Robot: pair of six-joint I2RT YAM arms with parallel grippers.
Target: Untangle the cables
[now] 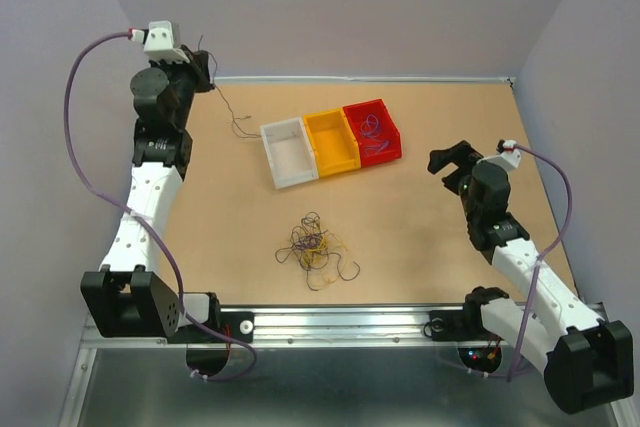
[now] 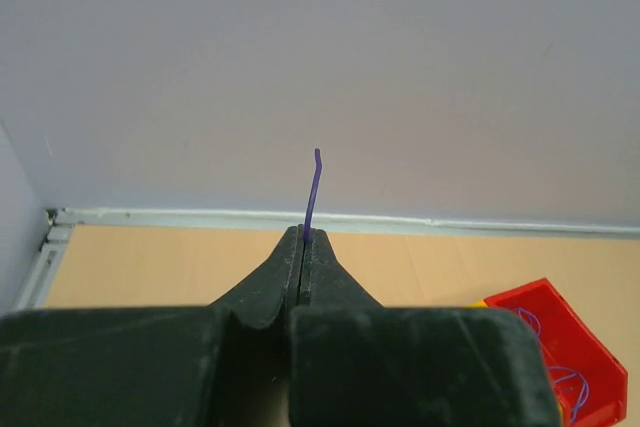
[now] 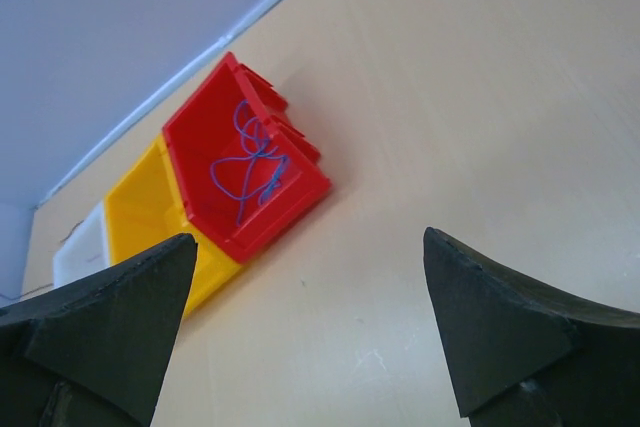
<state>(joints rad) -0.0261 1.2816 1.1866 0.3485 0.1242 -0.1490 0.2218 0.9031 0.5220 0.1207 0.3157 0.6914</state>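
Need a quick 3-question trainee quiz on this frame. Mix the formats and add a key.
1. True or false: the left gripper is shut on a purple wire.
2. Which bin holds wires? A: white bin. B: yellow bin. C: red bin.
3. Short answer: is the right gripper open or shut?

Key: 1 true; 2 C; 3 open.
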